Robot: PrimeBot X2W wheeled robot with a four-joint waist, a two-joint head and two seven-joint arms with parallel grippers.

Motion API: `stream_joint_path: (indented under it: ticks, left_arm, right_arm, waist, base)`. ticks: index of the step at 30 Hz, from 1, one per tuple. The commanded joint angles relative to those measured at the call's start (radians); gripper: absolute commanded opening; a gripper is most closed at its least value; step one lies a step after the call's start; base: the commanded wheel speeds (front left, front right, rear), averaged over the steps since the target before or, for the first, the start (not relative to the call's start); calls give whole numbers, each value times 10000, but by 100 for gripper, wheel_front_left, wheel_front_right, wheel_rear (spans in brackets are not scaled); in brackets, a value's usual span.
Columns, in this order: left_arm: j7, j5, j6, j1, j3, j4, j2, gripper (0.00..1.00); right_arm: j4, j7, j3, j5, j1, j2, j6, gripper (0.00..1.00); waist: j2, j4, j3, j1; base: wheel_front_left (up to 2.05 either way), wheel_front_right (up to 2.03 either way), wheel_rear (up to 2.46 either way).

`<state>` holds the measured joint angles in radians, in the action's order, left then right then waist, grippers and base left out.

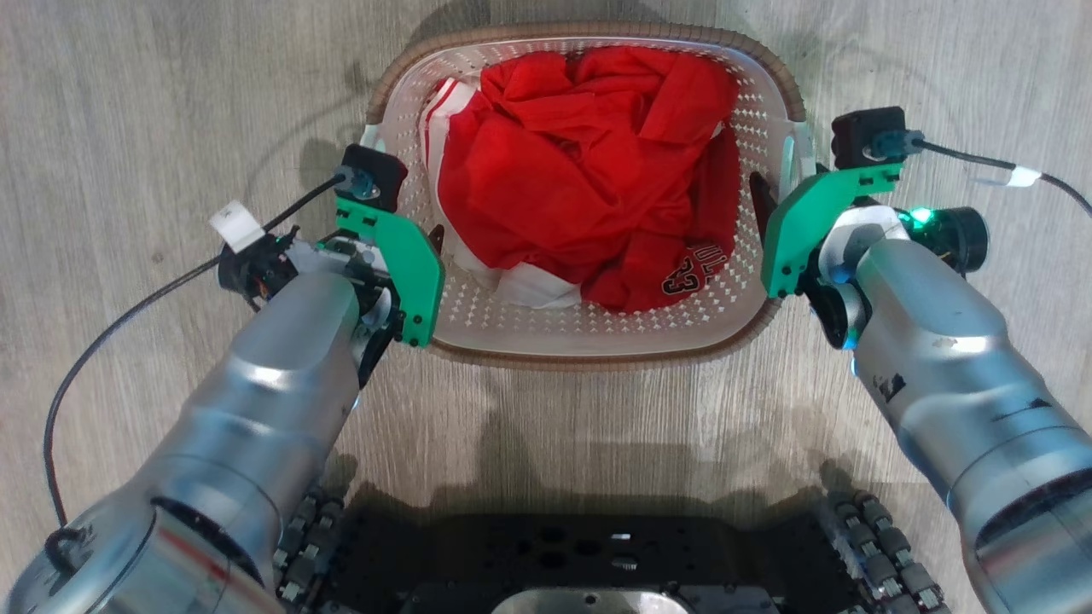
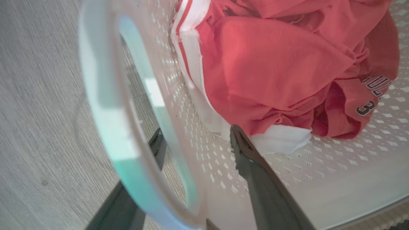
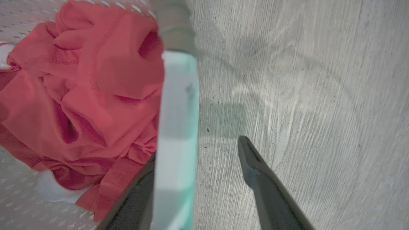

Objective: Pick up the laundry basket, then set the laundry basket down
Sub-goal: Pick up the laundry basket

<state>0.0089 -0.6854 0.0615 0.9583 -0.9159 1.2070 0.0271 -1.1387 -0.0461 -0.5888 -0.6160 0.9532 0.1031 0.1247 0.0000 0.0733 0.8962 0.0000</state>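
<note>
On the grey wood floor (image 1: 128, 102) sits the laundry basket (image 1: 597, 358), white perforated walls, brown rim. It is loaded with crumpled red clothes (image 1: 589, 170) (white trim, some dark lettering).

Left gripper (image 2: 198, 137): at the basket's left side, jaws spread wide and straddling the wall. One finger is inside the basket, its tip touching the white edge of the clothes. The other is outside, seen through the opening of the left handle (image 2: 105, 105). No clamp on the handle.

Right gripper (image 3: 198, 150): at the basket's right side, likewise wide apart. One finger hangs outside the basket over bare floor; the other is on the inner side, mostly hidden behind the right handle (image 3: 177, 105). Nothing gripped.
</note>
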Motion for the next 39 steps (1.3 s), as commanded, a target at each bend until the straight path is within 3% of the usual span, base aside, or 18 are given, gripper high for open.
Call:
stream_joint_path:
  ticks: [1, 15, 16, 17, 18, 19, 20, 39]
  left_arm:
    - [6, -62, -44, -9, 66, -100, 231, 100]
    - [4, -866, -265, 158, -745, -301, 231, 100]
    - [-7, -924, -282, 165, -796, -322, 231, 98]
    - [-18, -983, -294, 172, -849, -346, 231, 84]
    - [-25, -1044, -288, 175, -903, -373, 231, 49]
    - [-34, -1112, -277, 178, -953, -401, 231, 20]
    - [-46, -1186, -244, 179, -1000, -436, 231, 0]
    - [302, -2059, 217, 146, -2184, -465, 231, 0]
  right_arm:
    - [46, -107, -177, -66, -377, -227, 60, 100]
    - [-215, -187, -588, -618, -288, -278, 60, 100]
    - [-198, -174, -634, -655, -287, -271, 60, 100]
    - [-184, -147, -680, -698, -289, -263, 60, 100]
    - [-171, -105, -720, -752, -295, -259, 60, 88]
    - [-165, -30, -745, -831, -307, -259, 60, 30]
    - [-137, 44, -793, -896, -318, -258, 60, 0]
    - [156, 474, -1524, -1742, -467, 113, 60, 0]
  waist:
    - [0, 2, 5, 0]
    - [0, 129, 148, 0]
    - [0, 141, 160, 0]
    - [0, 155, 171, 0]
    - [0, 169, 181, 0]
    - [0, 183, 190, 0]
    - [0, 196, 199, 0]
    - [0, 256, -79, 0]
  base:
    - [0, 0, 0]
    - [0, 0, 0]
    - [0, 0, 0]
    - [0, 0, 0]
    - [0, 0, 0]
    - [0, 0, 0]
    - [0, 0, 0]
    - [0, 0, 0]
